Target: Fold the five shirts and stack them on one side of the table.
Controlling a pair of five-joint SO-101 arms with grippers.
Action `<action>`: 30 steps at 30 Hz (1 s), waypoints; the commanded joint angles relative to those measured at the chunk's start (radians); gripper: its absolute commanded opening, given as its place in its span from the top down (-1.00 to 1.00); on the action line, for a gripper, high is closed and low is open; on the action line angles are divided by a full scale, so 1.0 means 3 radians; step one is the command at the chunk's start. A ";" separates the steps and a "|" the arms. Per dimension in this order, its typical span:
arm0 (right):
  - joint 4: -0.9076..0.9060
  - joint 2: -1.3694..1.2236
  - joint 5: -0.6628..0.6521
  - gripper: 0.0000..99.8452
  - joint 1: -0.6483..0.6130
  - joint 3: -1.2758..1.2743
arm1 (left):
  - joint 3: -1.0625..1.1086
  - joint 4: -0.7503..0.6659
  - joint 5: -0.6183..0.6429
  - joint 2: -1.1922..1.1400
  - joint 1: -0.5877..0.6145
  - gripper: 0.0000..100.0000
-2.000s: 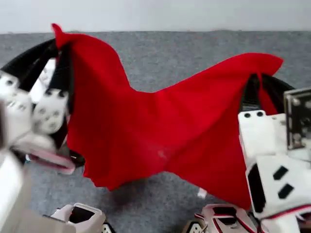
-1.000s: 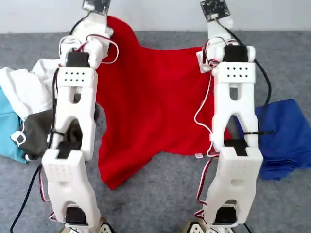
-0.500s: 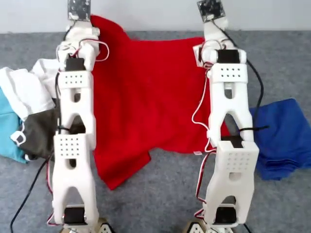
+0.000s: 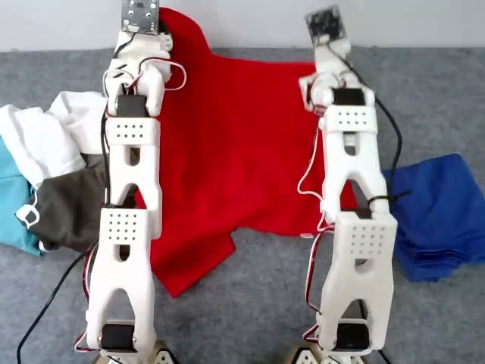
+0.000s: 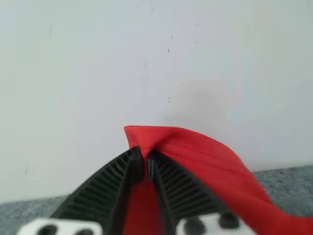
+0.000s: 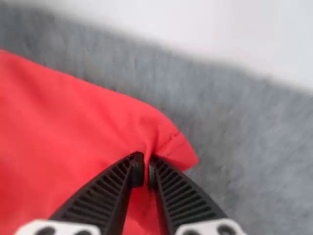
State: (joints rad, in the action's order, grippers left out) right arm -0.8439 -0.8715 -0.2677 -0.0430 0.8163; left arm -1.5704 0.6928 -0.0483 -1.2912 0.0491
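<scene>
Red shirt (image 4: 235,152) lies spread, far corners pinched: left gripper (image 5: 145,164) and right gripper (image 6: 142,170) both clamped on it. Risk: uneven pull bunches it, thin pinch slips, fold skews.

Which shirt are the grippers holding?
The red shirt, spread flat: left gripper and right gripper each pinch an edge. The blue shirt and the pile lie aside.

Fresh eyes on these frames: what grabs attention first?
A large red fabric shirt lies spread over the middle of the grey table. The left gripper and the right gripper are each shut on a far corner of it. A folded blue shirt sits on the table's right side, and a heap of white, grey and teal shirts on its left.
</scene>
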 commanded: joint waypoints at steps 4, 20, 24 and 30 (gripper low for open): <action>-0.0678 -0.0146 -0.0036 0.98 0.0197 0.0762 | -0.0386 0.0818 0.0031 0.0092 0.0061 0.97; -0.3174 -0.0151 -0.0051 0.98 0.0151 0.2440 | -0.0350 0.3549 0.0036 0.1222 0.0087 0.97; -0.3189 -0.0141 -0.0051 0.98 0.0151 0.2429 | -0.0350 0.3555 0.0041 0.1412 0.0092 0.97; -0.3194 0.0207 -0.0046 0.98 0.0136 0.2061 | 0.0228 0.3560 0.0046 0.1903 0.0031 0.98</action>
State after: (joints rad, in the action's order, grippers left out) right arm -1.7553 -0.9160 -0.2708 0.0031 1.4868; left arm -1.5858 1.7346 -0.0468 -0.8508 0.0690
